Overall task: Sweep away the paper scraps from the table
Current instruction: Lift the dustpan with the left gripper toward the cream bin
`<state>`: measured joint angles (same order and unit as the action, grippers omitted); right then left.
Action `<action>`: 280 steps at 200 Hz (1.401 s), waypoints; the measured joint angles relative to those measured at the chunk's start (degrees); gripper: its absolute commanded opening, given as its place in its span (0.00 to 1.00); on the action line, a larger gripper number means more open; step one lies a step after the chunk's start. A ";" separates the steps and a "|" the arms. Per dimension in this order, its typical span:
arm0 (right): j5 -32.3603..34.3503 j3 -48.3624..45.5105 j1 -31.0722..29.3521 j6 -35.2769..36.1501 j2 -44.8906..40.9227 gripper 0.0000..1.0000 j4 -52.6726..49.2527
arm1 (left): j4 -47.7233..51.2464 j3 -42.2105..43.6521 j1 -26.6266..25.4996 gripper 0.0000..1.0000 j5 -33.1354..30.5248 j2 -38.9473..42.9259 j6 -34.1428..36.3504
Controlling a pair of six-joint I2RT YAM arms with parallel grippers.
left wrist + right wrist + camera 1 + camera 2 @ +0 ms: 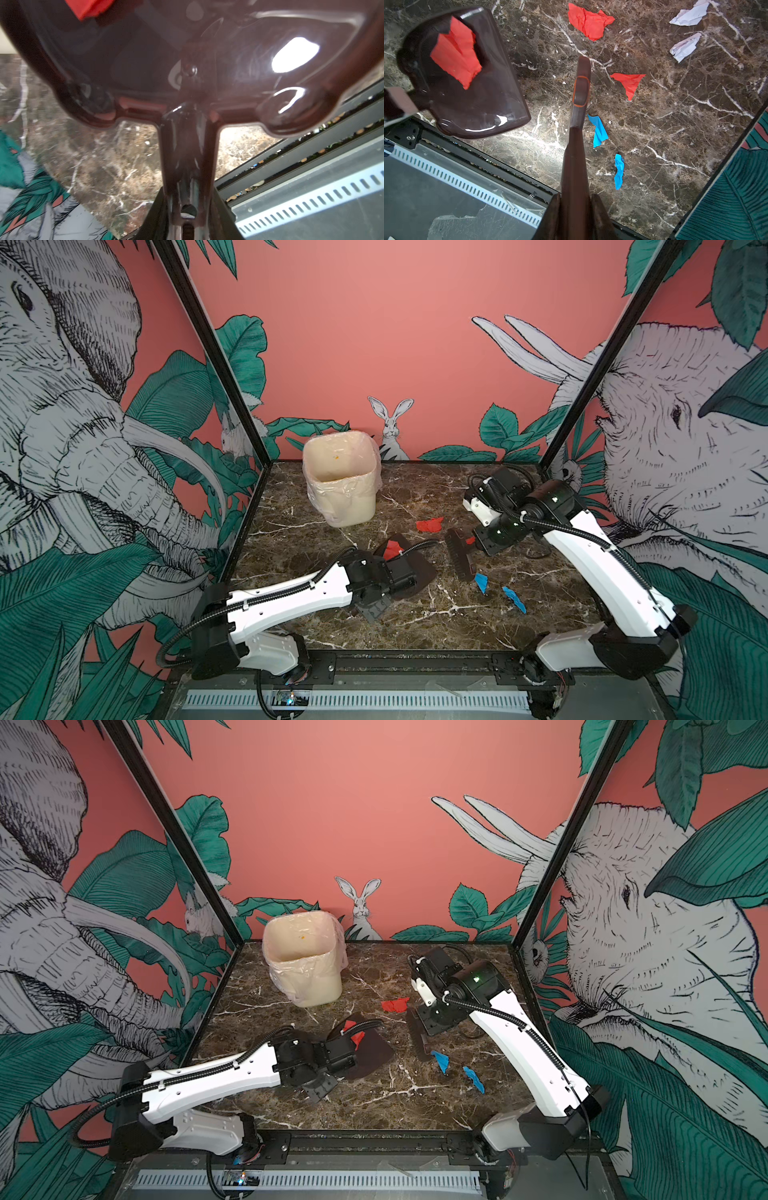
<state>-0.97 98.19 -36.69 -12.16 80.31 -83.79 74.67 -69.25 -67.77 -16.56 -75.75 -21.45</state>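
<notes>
Marble-look table (415, 614), pink mural walls (395, 344) | left gripper (188, 209) clamped on dustpan (187, 62) handle, view blurred | right gripper (576, 209) pinching brush (580, 93) handle | paper scraps (589, 20): one red in dustpan, red and blue loose beside brush; two white scraps (689, 14) only in right wrist view, arm-hidden in both top views

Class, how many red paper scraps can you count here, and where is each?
3. One red scrap lies in the dustpan; a crumpled one lies on the bare table; a triangular one lies beside the brush. Others may be hidden.
</notes>
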 measured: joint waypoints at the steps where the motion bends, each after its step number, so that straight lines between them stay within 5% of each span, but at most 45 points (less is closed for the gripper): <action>1: 0.02 -0.09 0.02 0.02 0.00 0.00 0.07 | 0.17 -0.22 0.09 0.00 -0.09 0.02 0.00; 91: -3.85 -0.50 1.73 1.73 -0.02 0.00 2.64 | 16.44 -19.65 14.08 0.00 -1.27 2.64 -0.96; 280: -7.98 -1.60 4.90 6.75 -0.98 0.00 3.28 | 17.88 -44.00 51.21 0.00 0.59 -7.17 10.45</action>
<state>-8.95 96.60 -31.79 -5.41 79.33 -80.51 92.55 -113.25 -16.56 -15.97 -82.91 -11.00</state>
